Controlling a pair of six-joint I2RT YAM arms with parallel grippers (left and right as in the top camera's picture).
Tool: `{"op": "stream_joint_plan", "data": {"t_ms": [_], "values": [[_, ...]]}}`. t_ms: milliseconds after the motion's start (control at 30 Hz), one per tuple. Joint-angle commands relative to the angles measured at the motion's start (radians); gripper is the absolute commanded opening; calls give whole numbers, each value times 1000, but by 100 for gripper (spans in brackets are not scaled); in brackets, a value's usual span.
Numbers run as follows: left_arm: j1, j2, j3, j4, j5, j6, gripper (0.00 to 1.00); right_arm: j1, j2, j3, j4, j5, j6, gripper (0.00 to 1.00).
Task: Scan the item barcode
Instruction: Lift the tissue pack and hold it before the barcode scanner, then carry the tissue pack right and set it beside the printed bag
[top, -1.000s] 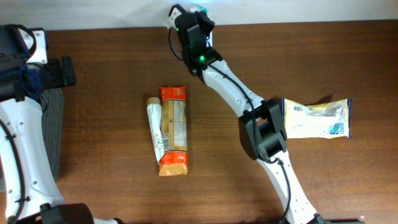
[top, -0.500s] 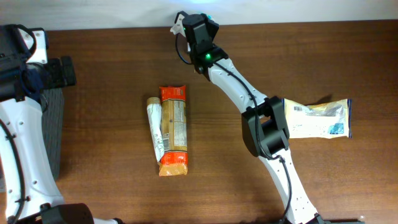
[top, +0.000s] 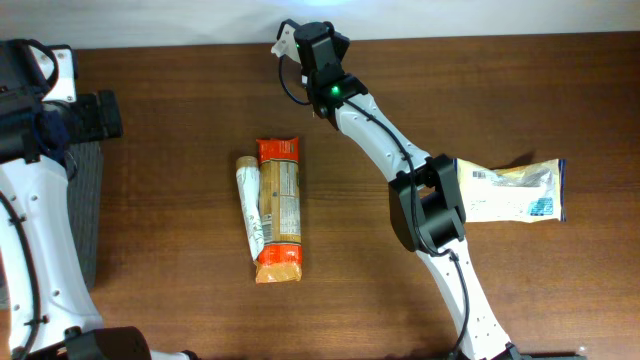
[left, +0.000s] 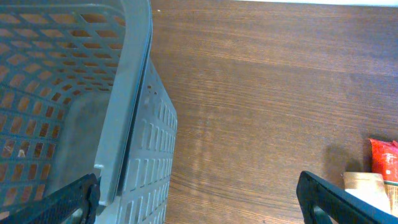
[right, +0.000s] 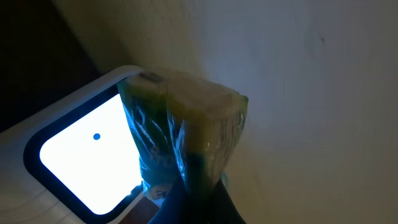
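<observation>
My right gripper (right: 196, 190) is shut on the item (right: 186, 118), a yellow and blue packet in clear crinkled wrap. It holds the packet upright beside the scanner's bright white window (right: 87, 155). In the overhead view the right gripper (top: 292, 38) is stretched out to the table's far edge, and the item is mostly hidden under it. No barcode shows in any view. My left gripper (left: 199, 202) hangs wide open with nothing between its fingers, over the rim of a grey basket (left: 124, 112).
An orange packet (top: 280, 210) and a white packet (top: 248, 205) lie side by side mid-table. A yellow, white and blue bag (top: 510, 190) lies at the right, beside the right arm's elbow. The basket (top: 88, 210) stands at the left edge.
The right gripper has lowered the item a little at the table's far edge and then held there. The left arm has not moved.
</observation>
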Motion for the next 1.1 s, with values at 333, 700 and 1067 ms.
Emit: {"op": "stream_joint_plan", "data": {"t_ms": [333,700,1067], "values": [[1,1,6,1,1,-9,99,18,-354,13,-431,-48,530,4],[1,1,6,1,0,-9,99,-93,-602,5,-1404,-440,1035,4],[1,1,6,1,1,-9,99,-377,-571,-507,-1249,-637,1041,4]]}}
